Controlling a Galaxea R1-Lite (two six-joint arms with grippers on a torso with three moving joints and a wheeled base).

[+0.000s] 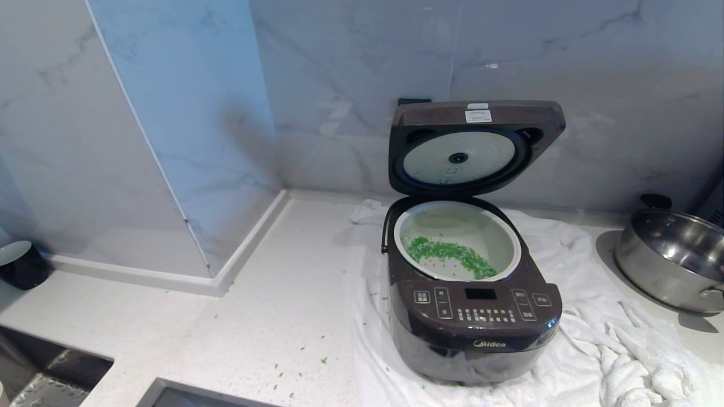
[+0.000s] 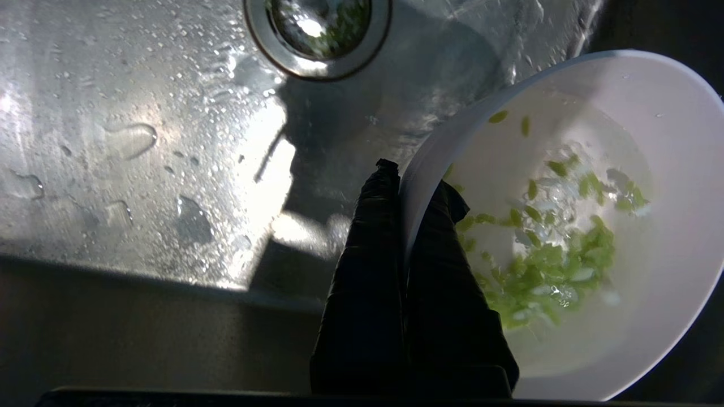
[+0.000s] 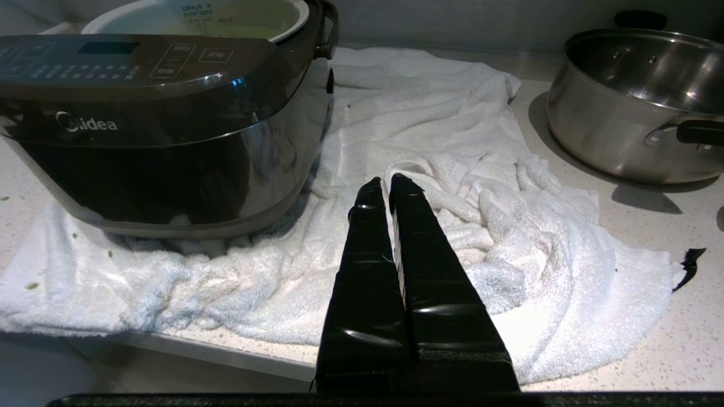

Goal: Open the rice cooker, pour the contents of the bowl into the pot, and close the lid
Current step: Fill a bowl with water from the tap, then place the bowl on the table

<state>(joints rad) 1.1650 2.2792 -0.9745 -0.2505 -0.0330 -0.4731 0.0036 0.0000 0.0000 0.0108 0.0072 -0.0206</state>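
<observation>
We are seeing the rice cooker [image 1: 474, 316] sitting on a rumpled white towel [image 1: 599, 339] spread over the pale speckled worktop [image 1: 271, 316], and we are taking the cooker as our landmark. Its lid [image 1: 475, 144] is standing raised at the back of the cooker, white dimpled disc facing forward. Inside the cooker, the pot [image 1: 457, 240] is lying uncovered, and a curved band of the green contents [image 1: 449, 252] is resting on its floor toward the front.

The bowl [image 2: 667, 186] is showing only in the left wrist view, away from the cooker and over a wet steel sink [image 2: 141, 141] with its round drain [image 2: 318, 35] beyond the rim. More green bits [image 2: 548, 265] are lying in a pool of water in its white inside. We are pinching the bowl's rim with the left gripper [image 2: 412, 189], one of its black fingers [image 2: 365, 265] outside the wall and the other inside.

Just in front of the cooker and to its right side, the right gripper [image 3: 389, 189] is hovering high above the towel, its fingers [image 3: 367, 271] pressed together on nothing. Further right of the cooker, a shiny steel pot [image 1: 673, 257] with black handles is standing on the worktop beside the towel. Stray green flecks [image 1: 324, 359] are lying scattered on the worktop left of the cooker, and marble wall panels [image 1: 339, 85] are rising behind it.
</observation>
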